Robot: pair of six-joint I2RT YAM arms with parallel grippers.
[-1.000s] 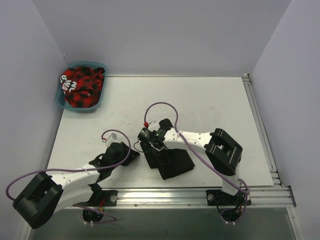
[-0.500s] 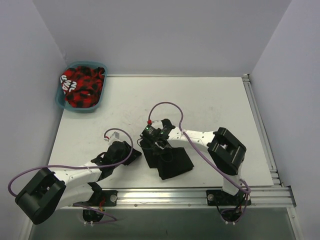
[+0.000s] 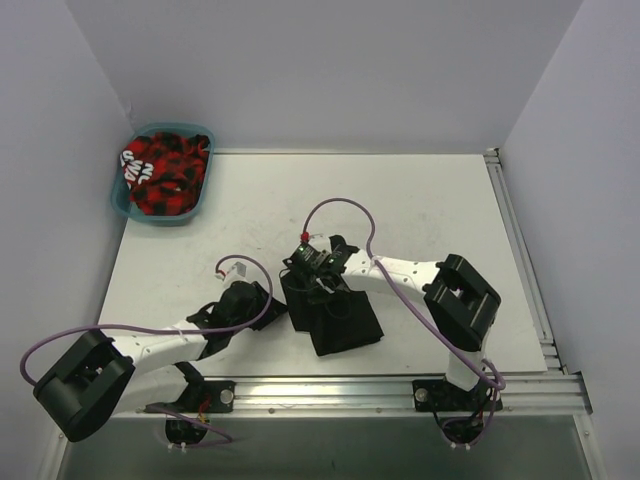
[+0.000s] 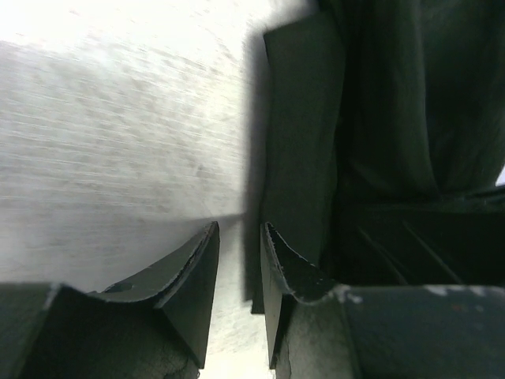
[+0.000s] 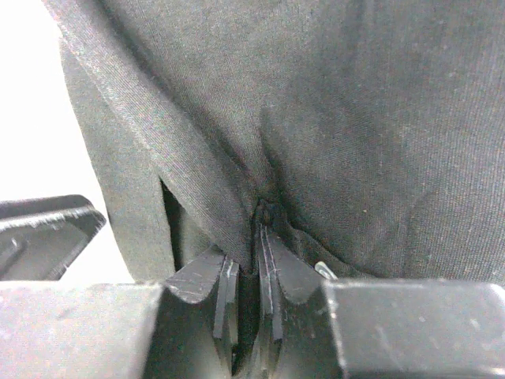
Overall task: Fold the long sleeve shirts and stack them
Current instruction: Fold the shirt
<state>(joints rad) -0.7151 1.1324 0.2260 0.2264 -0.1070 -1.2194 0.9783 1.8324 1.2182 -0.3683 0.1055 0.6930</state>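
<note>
While the right gripper (image 5: 246,237) has its fingers clamped on a raised fold of the black shirt (image 3: 345,320), the left gripper (image 4: 238,241) holds nothing: fingers set narrow, a thin slot between the tips, bare table (image 4: 118,142) showing through it

Shirt position, top view: compact dark folded bundle lying on the table, near the front rail (image 3: 340,390), roughly mid-width, between the two arms. Its far-left part sits under the right gripper, the rest lies flat toward the near right

Right wrist view: cloth fills almost the whole frame. A ridge of fabric runs down into the pinch point and both pads (image 5: 272,260) close on it with a narrow gap between them. Small pale speck beside the right-hand pad, too small to tell what it is

Left wrist view: gripper low over the table, just beside the shirt's left edge. A dark folded edge of cloth runs alongside the right-hand finger (image 4: 288,276); cannot tell whether finger and cloth touch. Table surface looks streaky and blurred on that side

Left arm (image 3: 150,345) reaches in from the near-left corner. Right arm (image 3: 405,272) bends back from its near-right base toward centre

Teal basket (image 3: 160,217) sits at the far-left corner of the table, heaped with red-and-black cloth (image 3: 165,175) carrying some white print. It is well apart from both grippers and from the black shirt
</note>
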